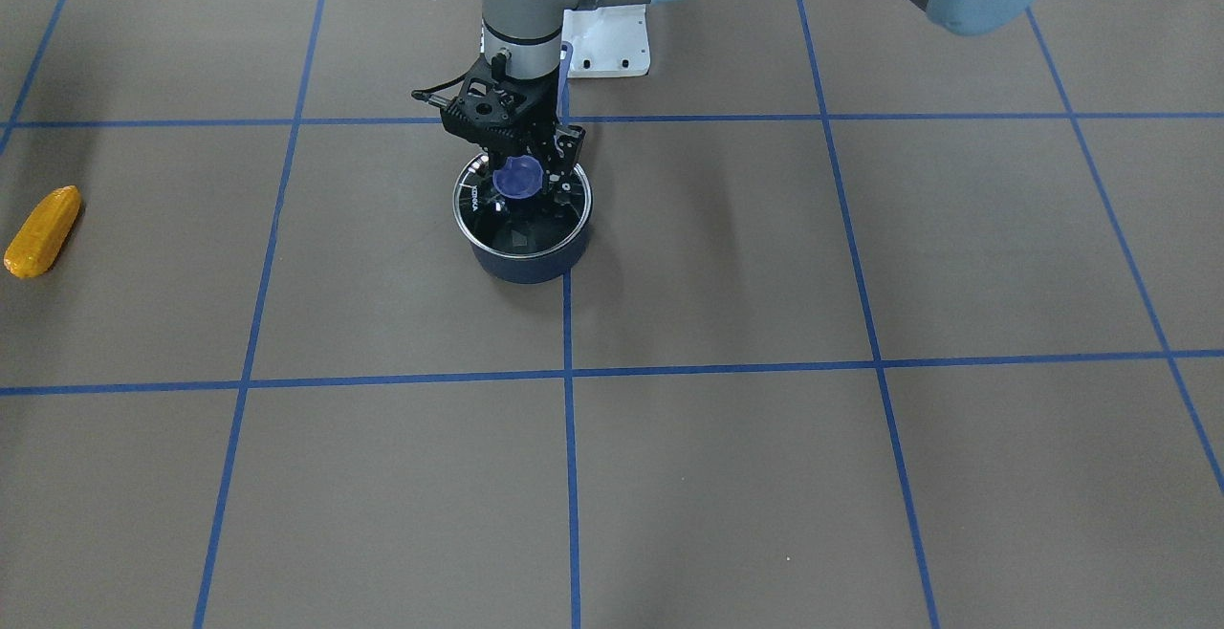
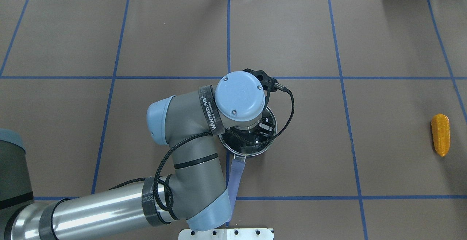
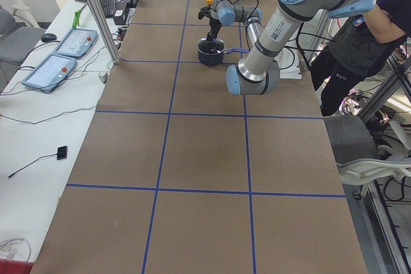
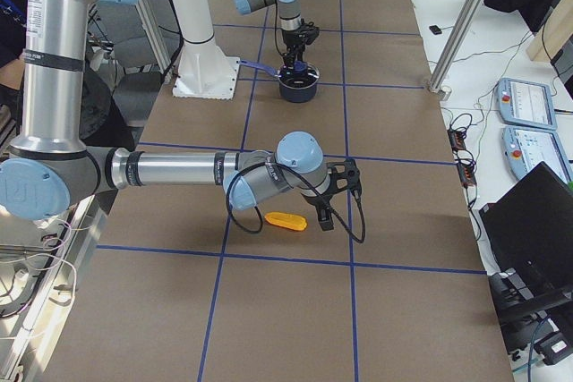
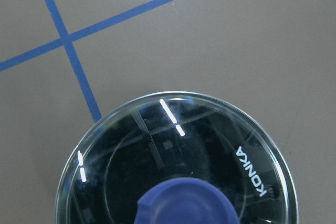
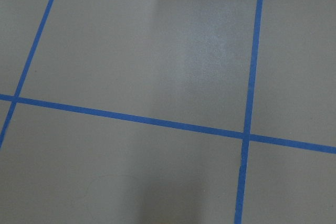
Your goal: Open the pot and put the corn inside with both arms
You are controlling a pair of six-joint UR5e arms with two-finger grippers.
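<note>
The dark-blue pot (image 1: 526,266) stands near the table's middle, with its glass lid (image 1: 516,227) on it. Its purple handle (image 2: 237,174) points toward my base. My left gripper (image 1: 524,170) hangs straight down over the lid, with a finger on each side of the blue knob (image 1: 521,180); it looks open. The left wrist view shows the lid (image 5: 210,145) and the knob (image 5: 184,203) close below. The corn (image 2: 440,134) lies far off on my right side. My right gripper (image 4: 329,212) hovers just beside the corn (image 4: 286,220); it is wide open.
The white arm base (image 1: 607,46) stands just behind the pot. A person (image 3: 359,36) stands beside the table near the base. Side benches hold teach pendants (image 3: 64,43). The right wrist view shows only brown table with blue tape lines.
</note>
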